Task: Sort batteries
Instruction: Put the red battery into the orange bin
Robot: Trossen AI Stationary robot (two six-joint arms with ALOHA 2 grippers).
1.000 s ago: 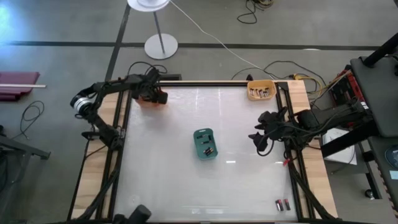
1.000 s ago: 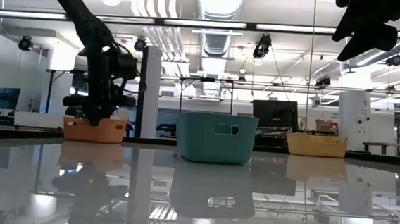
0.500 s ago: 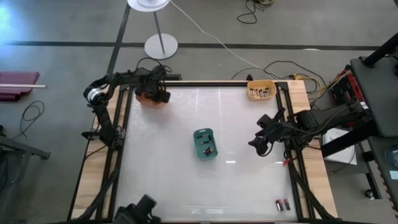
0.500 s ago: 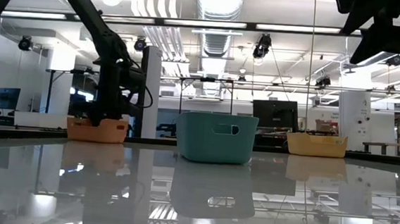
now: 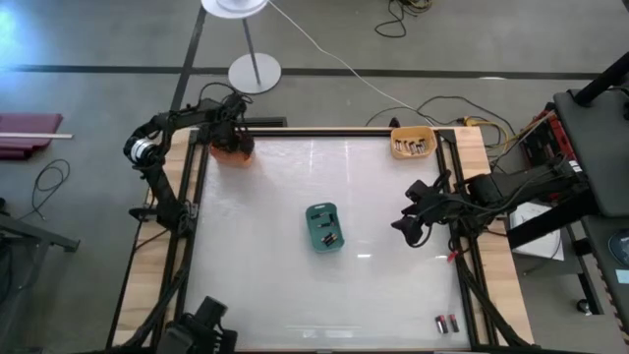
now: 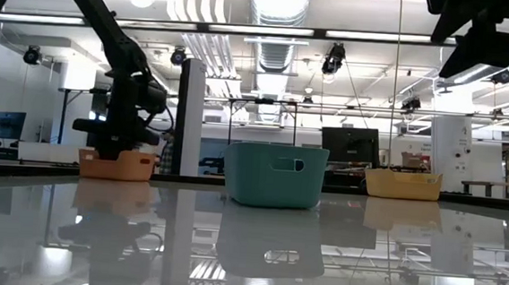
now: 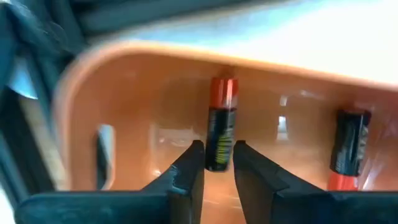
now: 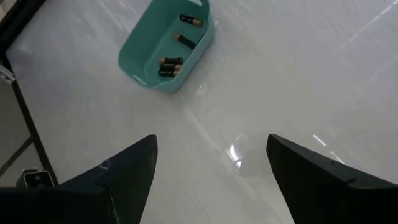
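The table top (image 5: 285, 246) is seen as a smooth, glossy white sheet, mirror-like in the low view, framed by pale bare wood strips (image 5: 488, 265). The orange bin (image 7: 124, 93) looks like shiny moulded plastic, same for the teal bin (image 8: 144, 50). The battery (image 7: 221, 124) is wrapped in a slick black and coppery-red jacket. Matt black fingers (image 7: 186, 177) are shown.

Lamp stand (image 5: 254, 71) & cables (image 5: 462, 106) on floor beyond table.
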